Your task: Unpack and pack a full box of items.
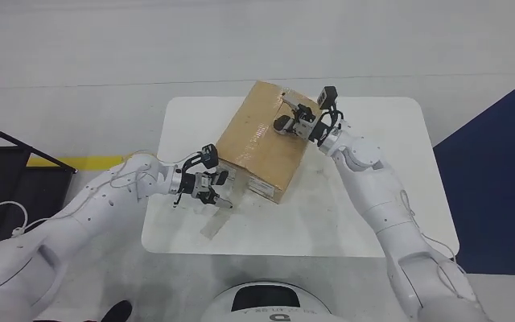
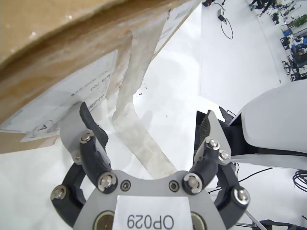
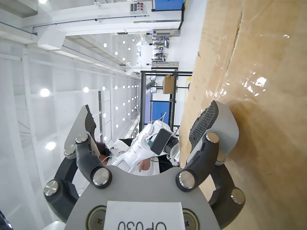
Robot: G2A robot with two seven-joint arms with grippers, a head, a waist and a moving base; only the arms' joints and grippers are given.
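Top view: a closed cardboard box (image 1: 261, 137) is seen lying askew on the white table (image 1: 362, 217); room is left between it and the table's near and right edges.
Contents: hidden; the flaps are shut.
Left gripper (image 2: 146, 116): spread beside the box's near corner; a peeled tape strip (image 2: 134, 92) is seen hanging between its fingers, unpinched.
Right gripper (image 3: 151, 113): spread; one finger is laid against the box top.

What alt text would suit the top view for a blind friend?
A cardboard box sits askew on a white table. The open right claw is at its top; the open left claw is at its near side, where a tape strip trails onto the table.
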